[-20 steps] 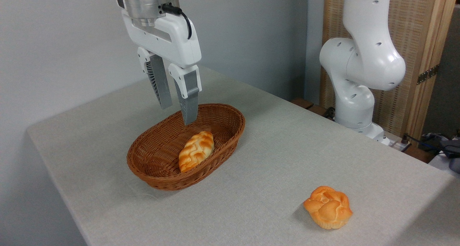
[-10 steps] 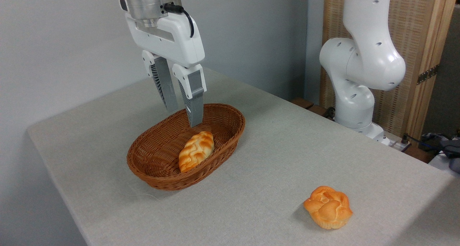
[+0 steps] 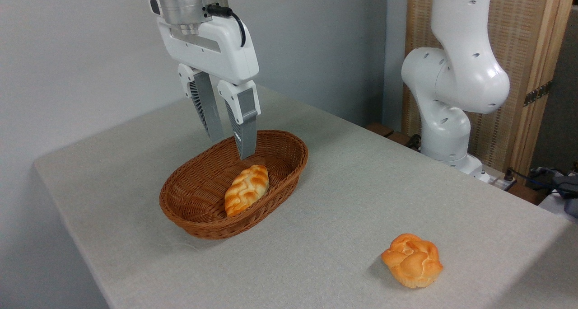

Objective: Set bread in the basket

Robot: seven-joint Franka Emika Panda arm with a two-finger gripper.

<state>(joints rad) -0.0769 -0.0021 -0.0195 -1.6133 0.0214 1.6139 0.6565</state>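
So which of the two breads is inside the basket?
The long braided loaf, lying in the basket below the open gripper. The round knotted bun sits apart on the table, towards the right front.

Top edge is cropping the arm (image 3: 456,65) above its upper link and the wrist above the gripper (image 3: 231,147), so the link between them isn't showing. Near fingertip is overlapping the basket (image 3: 203,221) back wall; the near wall is hiding the lower inside. The bread (image 3: 246,189) is covering the weave beneath it, and its underside isn't showing. Right edge is cutting off the dark clutter (image 3: 562,187); too small to identify. The table (image 3: 343,200) is running out at the bottom edge.
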